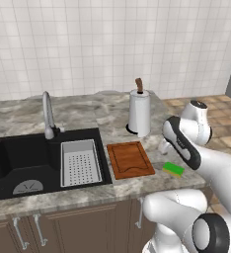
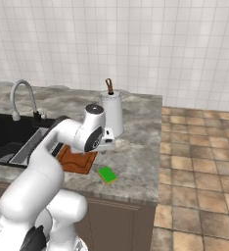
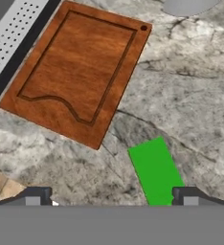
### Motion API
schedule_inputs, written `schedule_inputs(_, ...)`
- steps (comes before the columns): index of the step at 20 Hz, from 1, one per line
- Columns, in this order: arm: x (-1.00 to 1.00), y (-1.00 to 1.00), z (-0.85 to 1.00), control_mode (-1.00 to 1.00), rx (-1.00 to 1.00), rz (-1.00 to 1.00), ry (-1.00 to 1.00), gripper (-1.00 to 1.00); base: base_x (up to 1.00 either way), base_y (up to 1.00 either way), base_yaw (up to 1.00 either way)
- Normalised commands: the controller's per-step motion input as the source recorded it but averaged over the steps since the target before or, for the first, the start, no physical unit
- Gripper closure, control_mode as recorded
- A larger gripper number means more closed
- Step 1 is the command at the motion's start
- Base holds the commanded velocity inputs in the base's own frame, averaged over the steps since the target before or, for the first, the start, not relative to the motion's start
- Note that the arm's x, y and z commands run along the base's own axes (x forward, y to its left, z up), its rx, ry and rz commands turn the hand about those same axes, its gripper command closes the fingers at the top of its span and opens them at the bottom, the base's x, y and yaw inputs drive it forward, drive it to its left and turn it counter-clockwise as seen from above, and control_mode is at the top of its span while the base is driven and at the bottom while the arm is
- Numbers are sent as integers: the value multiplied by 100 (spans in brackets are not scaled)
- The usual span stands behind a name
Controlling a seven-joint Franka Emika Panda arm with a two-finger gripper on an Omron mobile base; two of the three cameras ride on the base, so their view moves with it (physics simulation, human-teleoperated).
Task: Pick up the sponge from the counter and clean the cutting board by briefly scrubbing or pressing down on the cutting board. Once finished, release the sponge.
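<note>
The sponge (image 3: 156, 170) is a small green block lying flat on the grey marbled counter (image 3: 190, 95), just right of the cutting board (image 3: 80, 72). The board is reddish-brown wood with a groove around its edge, and nothing lies on it. My gripper (image 3: 111, 198) hangs open above the counter, over the gap between board and sponge. The sponge lies below, close to the right fingertip (image 3: 185, 196), and nothing is held. From the base, the sponge (image 1: 173, 169) (image 2: 106, 174) sits near the counter's front edge beside the board (image 1: 130, 159) (image 2: 80, 159).
A paper towel roll on its holder (image 1: 139, 112) stands behind the board. Left of the board is the black sink (image 1: 19, 158) with a grey perforated tray (image 1: 79, 162) and a faucet (image 1: 48, 116). The counter ends to the right of the sponge, above tiled floor (image 2: 199, 166).
</note>
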Motion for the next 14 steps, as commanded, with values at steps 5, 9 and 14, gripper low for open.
schedule_inputs(5, 17, 0, -43, -100, -6, 0, 1, -100, 0, 0, 0)
schedule_inputs(9, 21, -3, -32, -100, -8, 0, 0, -100, 0, 0, 0)
schedule_inputs(14, 4, -16, -35, -100, -6, 0, 1, -100, 0, 0, 0)
